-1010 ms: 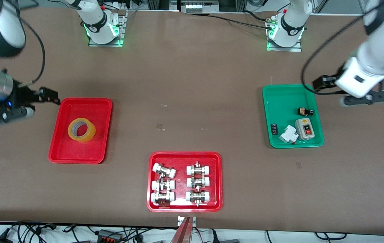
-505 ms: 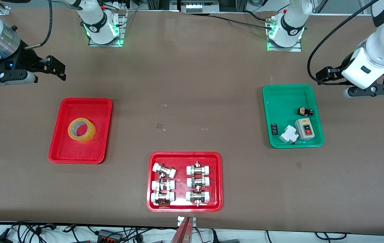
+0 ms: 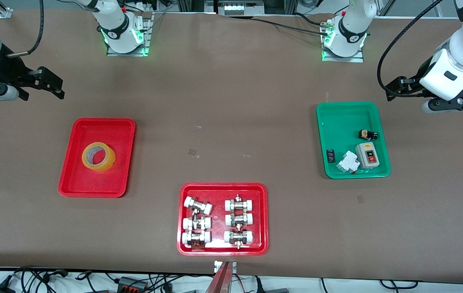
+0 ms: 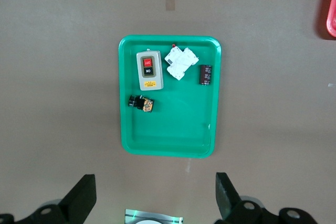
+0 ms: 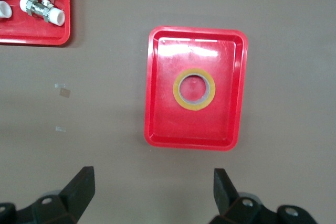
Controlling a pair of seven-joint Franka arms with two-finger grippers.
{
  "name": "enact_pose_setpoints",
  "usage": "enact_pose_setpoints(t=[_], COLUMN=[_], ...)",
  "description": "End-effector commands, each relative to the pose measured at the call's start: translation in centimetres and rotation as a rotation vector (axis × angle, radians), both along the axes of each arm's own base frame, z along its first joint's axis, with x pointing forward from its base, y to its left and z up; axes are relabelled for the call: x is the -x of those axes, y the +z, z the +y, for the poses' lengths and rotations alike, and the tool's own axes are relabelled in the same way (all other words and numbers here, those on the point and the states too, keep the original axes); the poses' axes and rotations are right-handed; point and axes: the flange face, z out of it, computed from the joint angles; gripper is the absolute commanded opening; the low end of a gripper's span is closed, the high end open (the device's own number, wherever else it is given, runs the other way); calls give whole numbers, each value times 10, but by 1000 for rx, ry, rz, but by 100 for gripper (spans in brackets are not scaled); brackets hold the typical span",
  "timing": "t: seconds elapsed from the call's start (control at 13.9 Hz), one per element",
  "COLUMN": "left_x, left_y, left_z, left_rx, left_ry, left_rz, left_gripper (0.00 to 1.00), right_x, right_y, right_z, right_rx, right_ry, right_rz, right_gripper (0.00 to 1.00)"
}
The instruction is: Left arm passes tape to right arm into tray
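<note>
You've got six white-capped fittings [image 3: 197, 206] in the nearest red tray, then one tape [image 3: 98, 156], a see-through yellow roll lying flat in the plain red tray [image 3: 77, 183]. Both hands hang empty over bare tabletop [image 3: 231, 101], right hand [image 3: 42, 83] and left hand [image 3: 406, 87] spread wide.

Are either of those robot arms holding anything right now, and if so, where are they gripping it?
Nothing is held. Both the left tool and right tool are open; the tape lies in the tray.
</note>
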Motion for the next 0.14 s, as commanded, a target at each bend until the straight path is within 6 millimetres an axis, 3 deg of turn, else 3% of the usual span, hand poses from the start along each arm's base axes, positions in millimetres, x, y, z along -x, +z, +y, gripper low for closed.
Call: enact_pose_setpoints(t=[0.0, 0.07], left_x=[3, 3], left_y=[6, 5], left_z=[1, 0], left_rx=[18, 20], left_ry=[12, 12], left_rz=[-12, -9], left_gripper=[100, 100], right_x=[-2, -6], right_y=[10, 9], right_z=[-6, -6], right_rx=[15, 13], right_ry=[-6, -8], right_rz=[-2, 2], right_gripper=[100, 100])
